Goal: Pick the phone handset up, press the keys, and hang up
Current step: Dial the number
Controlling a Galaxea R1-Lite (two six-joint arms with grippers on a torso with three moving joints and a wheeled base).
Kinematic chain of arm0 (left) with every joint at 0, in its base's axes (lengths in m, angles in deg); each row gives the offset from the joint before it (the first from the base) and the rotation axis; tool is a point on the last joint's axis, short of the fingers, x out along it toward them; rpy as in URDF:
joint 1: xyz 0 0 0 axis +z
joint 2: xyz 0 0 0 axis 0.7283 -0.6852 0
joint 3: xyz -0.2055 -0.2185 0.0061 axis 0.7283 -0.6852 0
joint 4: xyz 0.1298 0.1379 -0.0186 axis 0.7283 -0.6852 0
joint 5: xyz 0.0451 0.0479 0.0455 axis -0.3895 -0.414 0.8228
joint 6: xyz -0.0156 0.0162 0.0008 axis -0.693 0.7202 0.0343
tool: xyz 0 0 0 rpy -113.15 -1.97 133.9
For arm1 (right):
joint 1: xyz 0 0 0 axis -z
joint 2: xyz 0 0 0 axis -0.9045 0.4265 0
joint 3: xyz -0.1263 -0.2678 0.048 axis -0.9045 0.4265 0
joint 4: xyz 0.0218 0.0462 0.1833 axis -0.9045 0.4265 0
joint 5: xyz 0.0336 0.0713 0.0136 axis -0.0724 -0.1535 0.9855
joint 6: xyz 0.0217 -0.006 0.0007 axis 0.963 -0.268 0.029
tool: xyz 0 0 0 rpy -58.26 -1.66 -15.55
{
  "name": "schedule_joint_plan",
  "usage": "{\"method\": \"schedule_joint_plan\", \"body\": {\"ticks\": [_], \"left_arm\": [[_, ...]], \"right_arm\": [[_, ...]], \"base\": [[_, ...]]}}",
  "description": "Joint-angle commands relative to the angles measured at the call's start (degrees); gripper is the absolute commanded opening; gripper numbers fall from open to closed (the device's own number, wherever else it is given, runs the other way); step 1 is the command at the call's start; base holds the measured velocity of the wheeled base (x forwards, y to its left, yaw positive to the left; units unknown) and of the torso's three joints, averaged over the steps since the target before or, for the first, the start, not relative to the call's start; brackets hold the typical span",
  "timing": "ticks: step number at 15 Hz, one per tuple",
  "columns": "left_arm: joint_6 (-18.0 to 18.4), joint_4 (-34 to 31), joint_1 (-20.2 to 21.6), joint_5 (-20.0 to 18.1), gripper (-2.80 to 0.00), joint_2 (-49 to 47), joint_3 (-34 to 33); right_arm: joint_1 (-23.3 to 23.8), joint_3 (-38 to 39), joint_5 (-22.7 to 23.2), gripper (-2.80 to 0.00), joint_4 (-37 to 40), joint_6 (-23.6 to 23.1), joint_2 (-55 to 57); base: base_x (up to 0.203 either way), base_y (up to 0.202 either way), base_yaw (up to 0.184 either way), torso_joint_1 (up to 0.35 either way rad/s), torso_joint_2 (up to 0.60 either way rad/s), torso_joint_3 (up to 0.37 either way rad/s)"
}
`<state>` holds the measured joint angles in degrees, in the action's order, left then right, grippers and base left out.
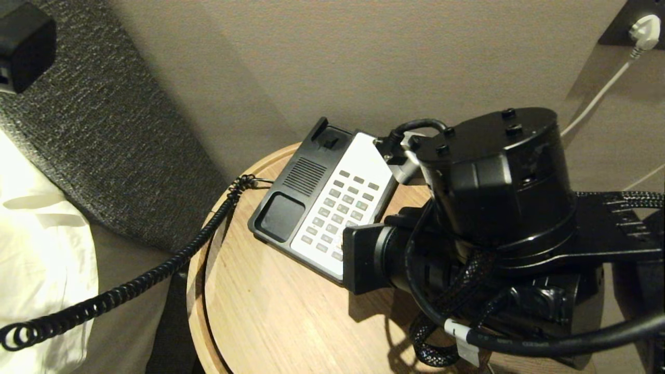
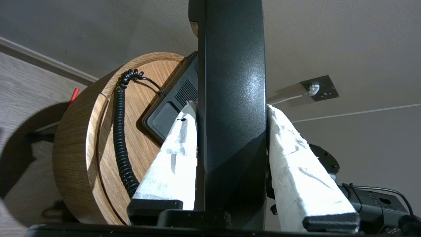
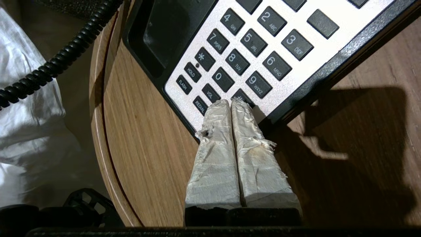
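Note:
My left gripper (image 2: pixel 229 106) is shut on the phone handset (image 2: pixel 230 82), a glossy black bar held up in the air between its white-wrapped fingers. The black coiled cord (image 1: pixel 156 270) runs from the phone base (image 1: pixel 291 202) off the table's left edge. The black-and-white base lies on the round wooden table (image 1: pixel 270 311), its cradle bare. My right gripper (image 3: pixel 230 102) is shut with nothing in it. Its joined tips rest at the # key in the bottom row of the keypad (image 3: pixel 250 49). In the head view the right arm (image 1: pixel 493 192) covers the keypad's near right corner.
White bed linen (image 1: pixel 41 249) and a grey padded headboard (image 1: pixel 114 145) lie left of the table. A wall socket with a white plug (image 1: pixel 644 28) and its cable sit at the back right. The table's raised rim (image 3: pixel 98 131) is well to the left of the right gripper.

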<state>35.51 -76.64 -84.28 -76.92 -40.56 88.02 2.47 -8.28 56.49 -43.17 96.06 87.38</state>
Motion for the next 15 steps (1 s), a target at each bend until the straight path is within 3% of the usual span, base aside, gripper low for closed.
{"method": "schedule_joint_plan", "body": {"ticks": [1, 15], "left_arm": [[-0.3, -0.1, 0.0, 0.0, -2.8, 0.1, -0.2], [-0.3, -0.1, 0.0, 0.0, -2.8, 0.1, -0.1]], "right_arm": [[0.7, -0.2, -0.2, -2.8, 0.0, 0.0, 0.1], [2.2, -0.1, -0.2, -2.8, 0.0, -0.4, 0.4]], "base": [[0.0, 0.0, 0.0, 0.0, 0.0, 0.0], [0.0, 0.0, 0.0, 0.0, 0.0, 0.0]]}}
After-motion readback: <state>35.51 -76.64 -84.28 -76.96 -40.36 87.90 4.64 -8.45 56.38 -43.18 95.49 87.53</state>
